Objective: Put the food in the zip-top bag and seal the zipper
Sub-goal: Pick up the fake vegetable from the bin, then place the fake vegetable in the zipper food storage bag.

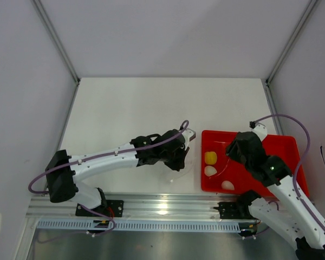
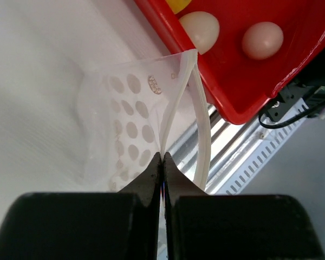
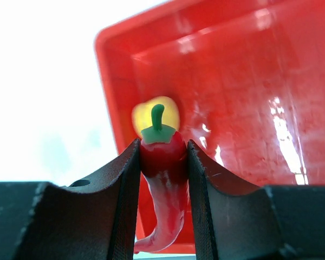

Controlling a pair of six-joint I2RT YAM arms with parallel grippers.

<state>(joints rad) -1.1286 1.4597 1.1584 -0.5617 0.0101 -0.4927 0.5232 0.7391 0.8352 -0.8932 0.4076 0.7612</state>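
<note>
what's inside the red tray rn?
A whitish egg, a second egg, a blocky yellow toy food, and a red chili pinched in the right gripper. The right arm hides much of the red tray floor from above.

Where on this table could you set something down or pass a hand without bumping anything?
Free: the far half of the table, from the back wall to the left arm and the red tray; also the tray's far right corner. Crowded: the near middle, where the zip-top bag hangs beside the tray, and the tray's left side with the food.
</note>
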